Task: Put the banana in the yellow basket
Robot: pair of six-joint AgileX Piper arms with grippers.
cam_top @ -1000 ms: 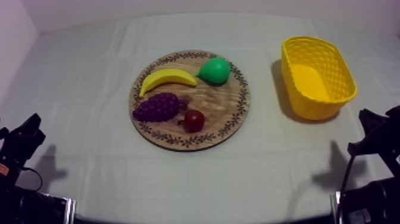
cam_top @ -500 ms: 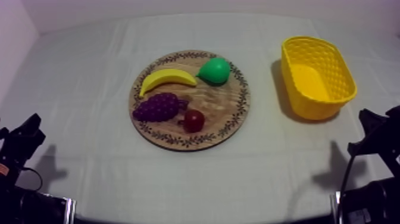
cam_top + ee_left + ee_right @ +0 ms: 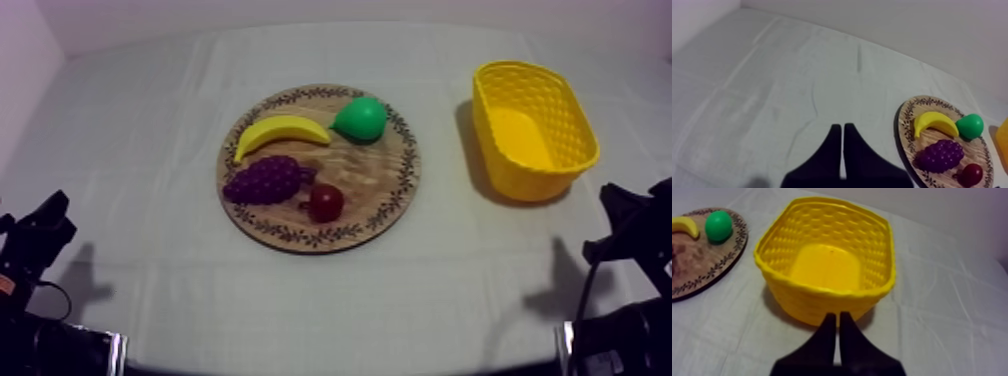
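Note:
A yellow banana [image 3: 279, 131] lies on the upper left of the round wooden board [image 3: 385, 185], beside a green pear [image 3: 361, 118], purple grapes [image 3: 265, 180] and a small red fruit [image 3: 326, 202]. The yellow basket [image 3: 535, 128] stands empty at the right of the table. My left gripper [image 3: 47, 225] hovers at the left, far from the board; its fingers [image 3: 842, 136] lie together, shut on nothing. My right gripper [image 3: 622, 208] hovers at the right, just in front of the basket [image 3: 827, 263], also shut [image 3: 837, 323]. The banana [image 3: 934, 124] and board [image 3: 907, 120] lie to the right of the left gripper.
Grey-white cloth covers the whole table, with open room between the board and the basket and along the front edge. A pale wall rises behind the table's far edge.

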